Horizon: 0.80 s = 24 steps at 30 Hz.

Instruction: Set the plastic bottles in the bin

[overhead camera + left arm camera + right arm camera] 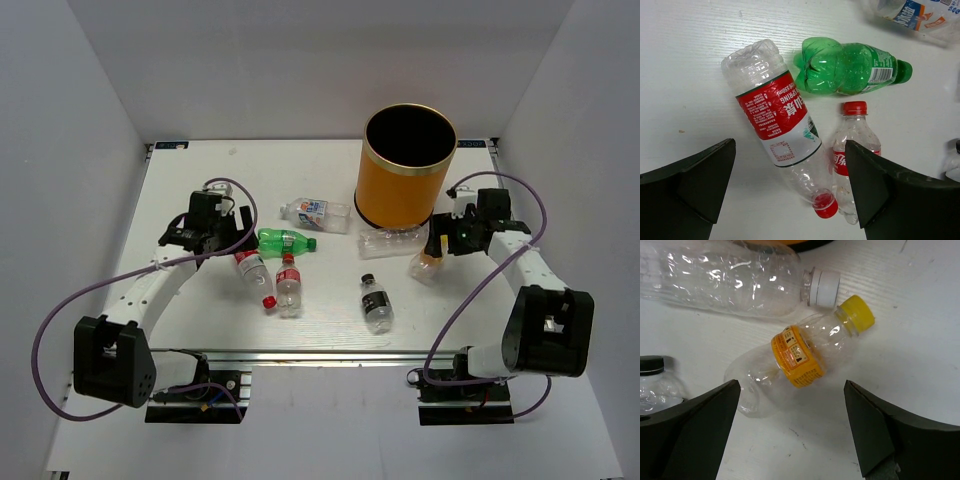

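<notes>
The orange bin (405,170) stands upright at the back right. Several bottles lie on the table: a blue-label one (315,212), a green one (285,241), a red-label one (252,272), a cola one (289,284), a black-capped one (377,303), a clear white-capped one (392,241) and a yellow-capped one (427,263). My left gripper (790,145) is open above the red-label bottle (775,112), beside the green bottle (845,67) and cola bottle (852,145). My right gripper (791,384) is open above the yellow-capped bottle (800,357), near the white-capped bottle (740,282).
The bin's base edge (790,242) shows just beyond the white-capped bottle. The black-capped bottle (655,380) lies left of my right gripper. White walls enclose the table (200,170) on three sides. Purple cables loop beside both arms.
</notes>
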### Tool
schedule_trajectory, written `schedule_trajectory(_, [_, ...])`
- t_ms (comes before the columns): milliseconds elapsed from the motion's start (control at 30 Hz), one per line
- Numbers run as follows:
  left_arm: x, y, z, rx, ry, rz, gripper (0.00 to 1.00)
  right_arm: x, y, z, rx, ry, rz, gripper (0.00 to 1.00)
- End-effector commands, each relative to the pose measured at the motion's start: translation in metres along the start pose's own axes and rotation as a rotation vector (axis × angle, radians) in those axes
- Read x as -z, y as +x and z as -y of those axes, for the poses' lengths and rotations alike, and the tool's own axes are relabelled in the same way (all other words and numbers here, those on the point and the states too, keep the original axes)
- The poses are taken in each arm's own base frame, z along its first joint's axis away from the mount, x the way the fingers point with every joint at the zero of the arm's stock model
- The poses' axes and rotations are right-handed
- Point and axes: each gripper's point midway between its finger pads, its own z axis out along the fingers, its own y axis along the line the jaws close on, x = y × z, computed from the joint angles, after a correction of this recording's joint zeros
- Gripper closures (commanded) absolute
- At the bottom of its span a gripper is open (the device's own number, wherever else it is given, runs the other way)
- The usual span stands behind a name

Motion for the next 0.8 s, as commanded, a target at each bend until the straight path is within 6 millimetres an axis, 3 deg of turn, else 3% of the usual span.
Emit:
schedule_trajectory(0, [0.014, -0.022, 0.013, -0.001, 0.049, 0.073, 0.0, -0.01, 0.01, -0.005, -0.091, 0.008, -0.025, 0.1])
schedule_trajectory(267, [0.015, -0.019, 0.014, -0.001, 0.057, 0.07, 0.0, -0.028, 0.019, -0.005, -0.14, 0.042, -0.022, 0.1])
schedule_trajectory(433, [0.015, -0.021, 0.016, -0.002, 0.069, 0.075, 0.0, -0.038, 0.036, 0.003, -0.14, 0.089, -0.099, 0.1])
schedule_trajectory(533, [0.016, -0.023, 0.029, -0.037, 0.143, 0.08, 0.0, -0.037, 0.047, 0.009, -0.119, 0.121, -0.142, 0.1])
schedule_trajectory(633, [0.028, -0.024, 0.059, -0.084, 0.323, 0.092, 0.0, -0.036, 0.058, 0.011, -0.112, 0.132, -0.192, 0.1])
schedule_trajectory(733, [0.044, -0.028, 0.081, -0.142, 0.453, 0.139, 0.0, -0.034, 0.064, 0.012, -0.102, 0.137, -0.222, 0.17])
schedule_trajectory(767, [0.047, -0.026, 0.085, -0.15, 0.483, 0.148, 0.0, -0.032, 0.064, 0.013, -0.085, 0.141, -0.216, 0.25])
